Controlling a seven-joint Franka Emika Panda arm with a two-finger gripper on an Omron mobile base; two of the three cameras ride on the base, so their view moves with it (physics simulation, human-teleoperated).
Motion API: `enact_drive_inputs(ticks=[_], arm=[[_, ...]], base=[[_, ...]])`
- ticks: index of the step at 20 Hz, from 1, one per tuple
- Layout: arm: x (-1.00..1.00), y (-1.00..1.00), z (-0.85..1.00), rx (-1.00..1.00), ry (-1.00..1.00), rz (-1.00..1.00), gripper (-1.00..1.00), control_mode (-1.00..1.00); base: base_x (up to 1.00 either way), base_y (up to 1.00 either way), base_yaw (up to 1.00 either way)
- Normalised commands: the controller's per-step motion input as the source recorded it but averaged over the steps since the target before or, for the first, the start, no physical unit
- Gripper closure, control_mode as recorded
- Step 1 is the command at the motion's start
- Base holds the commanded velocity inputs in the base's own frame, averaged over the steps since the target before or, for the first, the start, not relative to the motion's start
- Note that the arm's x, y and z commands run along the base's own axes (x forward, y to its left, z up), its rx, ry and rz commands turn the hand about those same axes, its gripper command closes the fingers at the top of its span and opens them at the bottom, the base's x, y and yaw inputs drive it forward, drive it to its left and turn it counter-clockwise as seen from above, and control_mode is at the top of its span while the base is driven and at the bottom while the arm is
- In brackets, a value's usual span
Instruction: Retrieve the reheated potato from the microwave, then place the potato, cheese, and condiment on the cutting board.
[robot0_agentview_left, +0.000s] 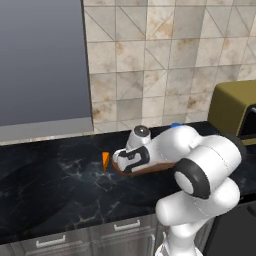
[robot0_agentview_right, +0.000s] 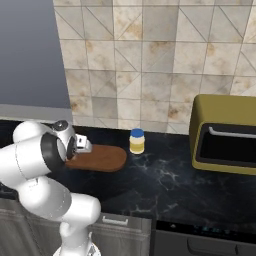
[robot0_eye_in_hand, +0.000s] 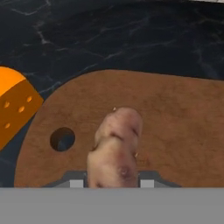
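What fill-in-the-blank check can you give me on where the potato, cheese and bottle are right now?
1. The jaws are shut on the ____, seen in the hand view above the cutting board.
2. The cheese lies on the ____, beside the board.
3. The condiment has a ____ cap.
4. The board's round hole is on the side nearer the ____.

Missing words: potato; counter; blue; cheese

the arm (robot0_agentview_left: 200, 180) is showing glossy white, rounded shells joined by dark grey-black rings at the joints. a grey domed cap is topping the wrist link. the hand is wearing a dark panel on its white casing, and the gripper (robot0_eye_in_hand: 112, 183) is showing 2 grey finger tips.
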Motion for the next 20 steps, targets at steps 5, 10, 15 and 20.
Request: enact_drive_inputs(ticks=[5, 10, 15, 20], arm=[[0.23, 0.06, -0.19, 0.0, 0.0, -0.02, 1.0, -1.0], [0.25, 0.12, -0.19, 0.0, 0.03, 0.0, 1.0, -1.0], [0.12, 0.05, -0.23, 0.0, 0.04, 0.0, 1.0, -1.0], [0.0, 0.0, -0.32, 0.0, 0.1, -0.02, 1.0, -1.0]], base=[[0.0, 0.0, 0.0], [0.0, 0.0, 0.0], [0.0, 0.0, 0.0], [0.0, 0.0, 0.0]])
